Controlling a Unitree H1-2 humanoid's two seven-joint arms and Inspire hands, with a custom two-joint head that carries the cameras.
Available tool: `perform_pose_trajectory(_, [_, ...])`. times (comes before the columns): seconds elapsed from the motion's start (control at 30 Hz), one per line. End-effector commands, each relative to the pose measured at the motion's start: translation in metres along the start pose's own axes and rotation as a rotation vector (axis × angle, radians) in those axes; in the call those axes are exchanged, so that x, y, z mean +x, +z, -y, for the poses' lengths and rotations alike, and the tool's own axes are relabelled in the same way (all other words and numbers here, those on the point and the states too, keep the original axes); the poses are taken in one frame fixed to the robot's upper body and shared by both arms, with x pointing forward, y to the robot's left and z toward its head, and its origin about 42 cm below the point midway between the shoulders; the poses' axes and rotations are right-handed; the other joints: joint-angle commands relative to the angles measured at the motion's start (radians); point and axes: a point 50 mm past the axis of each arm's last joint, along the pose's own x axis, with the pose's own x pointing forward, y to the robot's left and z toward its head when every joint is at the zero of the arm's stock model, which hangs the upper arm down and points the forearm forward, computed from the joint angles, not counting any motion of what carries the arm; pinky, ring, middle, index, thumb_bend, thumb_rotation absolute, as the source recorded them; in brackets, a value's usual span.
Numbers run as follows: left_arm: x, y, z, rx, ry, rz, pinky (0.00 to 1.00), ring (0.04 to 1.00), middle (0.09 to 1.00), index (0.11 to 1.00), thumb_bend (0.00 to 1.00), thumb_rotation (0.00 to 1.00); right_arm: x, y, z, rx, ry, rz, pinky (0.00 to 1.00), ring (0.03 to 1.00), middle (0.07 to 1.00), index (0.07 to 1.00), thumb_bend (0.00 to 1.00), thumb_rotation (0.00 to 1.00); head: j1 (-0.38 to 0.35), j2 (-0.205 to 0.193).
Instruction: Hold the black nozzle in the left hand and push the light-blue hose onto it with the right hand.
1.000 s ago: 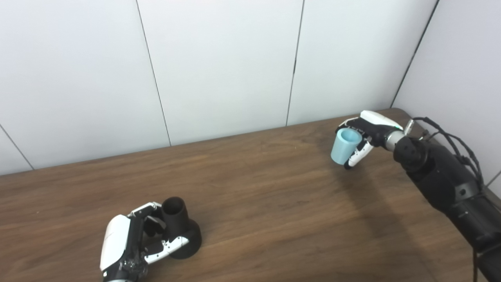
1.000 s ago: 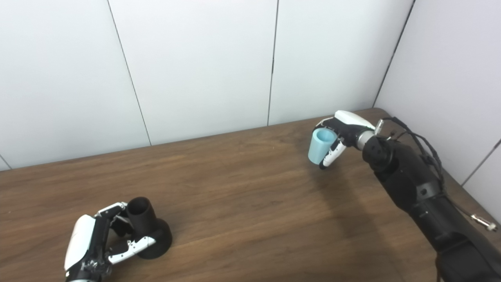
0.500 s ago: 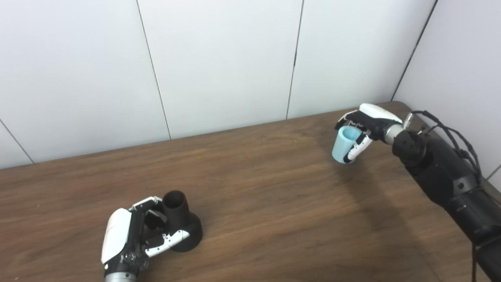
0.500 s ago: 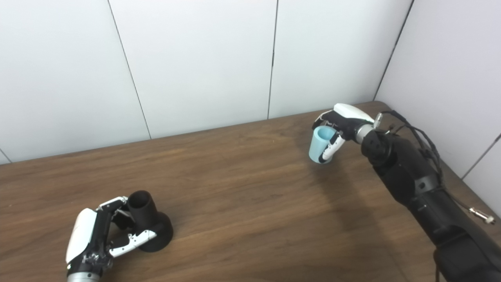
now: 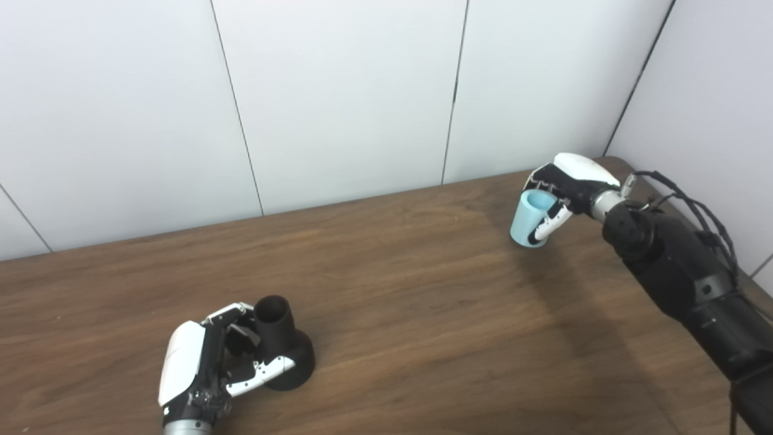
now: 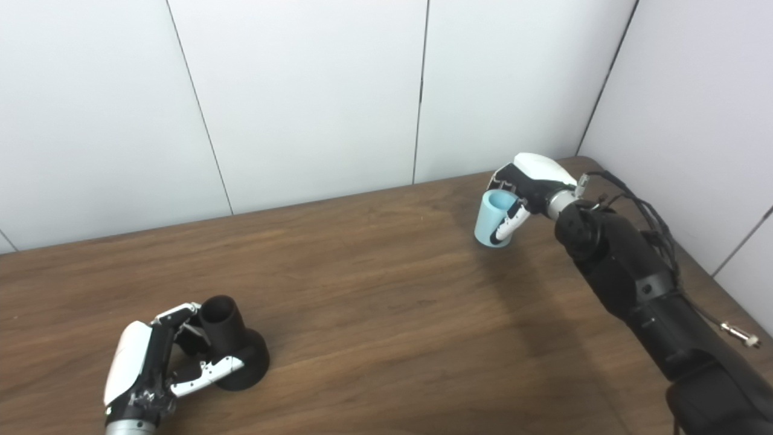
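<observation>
The black nozzle [image 5: 279, 349] stands upright on the wooden table [image 5: 410, 314] at the front left, narrow open neck up and wide base down. My left hand [image 5: 202, 365] is wrapped around it, fingers behind the neck and thumb across the base. The light-blue hose [image 5: 530, 219], a short open tube, is at the back right, tilted a little, its lower end at the table surface. My right hand [image 5: 564, 190] is shut on it, fingers over the far side and thumb across the front. The two parts are far apart.
White panelled walls close the table's back edge and right side near the right hand. The black right forearm [image 5: 682, 272] with loose cables runs along the table's right edge.
The right hand has moved the hose down from the air to the table and a little farther back. The left hand with the nozzle has barely shifted. The camera tilted slightly.
</observation>
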Motion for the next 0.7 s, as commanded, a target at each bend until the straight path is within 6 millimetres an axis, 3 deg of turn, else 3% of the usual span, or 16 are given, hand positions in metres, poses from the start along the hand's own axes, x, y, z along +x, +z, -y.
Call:
perform_pose_trajectory(0.0, [-0.01,-0.01,0.008,0.029,-0.076,-0.062,0.38,0.378,0.482,0.498,0.5,0.0,-0.001,0.006,0.028,-0.025,-0.101,0.048,0.41,0.389,0.507,0.541,0.51,0.0,0.001,0.001])
perform_pose_trajectory(0.13, [-0.01,-0.009,0.008,0.029,-0.079,-0.072,0.37,0.367,0.474,0.503,0.5,0.0,-0.011,0.019,0.036,-0.026,-0.127,0.098,0.4,0.388,0.51,0.54,0.51,0.0,0.015,0.006])
perform_pose_trajectory(0.27, [-0.011,-0.007,0.009,0.031,-0.079,-0.063,0.37,0.365,0.471,0.525,0.5,0.0,-0.028,0.045,0.044,-0.017,-0.178,0.189,0.5,0.432,0.513,0.477,0.52,0.0,0.045,0.014])
perform_pose_trajectory(0.33, [-0.011,-0.007,0.01,0.032,-0.081,-0.06,0.37,0.365,0.471,0.53,0.5,0.0,-0.035,0.057,0.047,-0.004,-0.198,0.236,0.49,0.428,0.515,0.477,0.52,0.0,0.054,0.016])
perform_pose_trajectory(0.47, [-0.011,-0.004,0.014,0.026,-0.087,-0.056,0.35,0.36,0.458,0.535,0.49,0.0,-0.051,0.086,0.051,0.001,-0.222,0.352,0.37,0.408,0.51,0.489,0.5,0.0,0.13,0.027])
perform_pose_trajectory(0.67, [-0.011,0.002,0.024,0.034,-0.067,-0.043,0.34,0.36,0.453,0.519,0.5,0.0,-0.085,0.121,0.052,0.039,-0.202,0.455,0.36,0.403,0.511,0.488,0.5,0.0,0.211,0.028])
